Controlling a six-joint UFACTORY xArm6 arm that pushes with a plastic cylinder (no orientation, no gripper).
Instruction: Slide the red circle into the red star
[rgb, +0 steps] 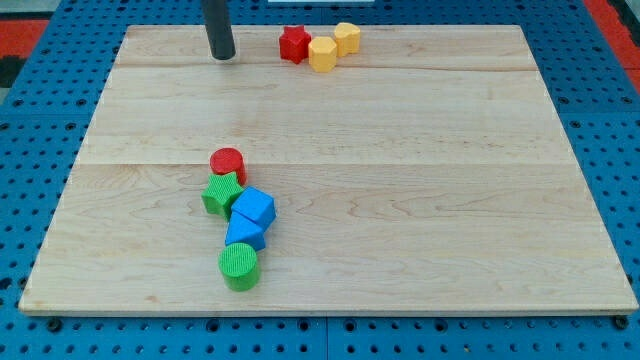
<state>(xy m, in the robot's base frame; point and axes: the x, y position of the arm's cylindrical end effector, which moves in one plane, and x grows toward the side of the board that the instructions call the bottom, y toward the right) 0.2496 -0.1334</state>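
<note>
The red circle (228, 162) lies left of the board's middle, touching the green star (221, 192) just below it. The red star (294, 44) lies near the view's top, touching a yellow hexagon (322, 54). My tip (221, 56) stands on the board near the top edge, to the left of the red star and well above the red circle, touching no block.
A second yellow block (347, 38) sits right of the yellow hexagon. Two blue blocks (256, 207) (245, 233) and a green circle (239, 265) trail down from the green star. The wooden board (420, 180) lies on a blue pegboard.
</note>
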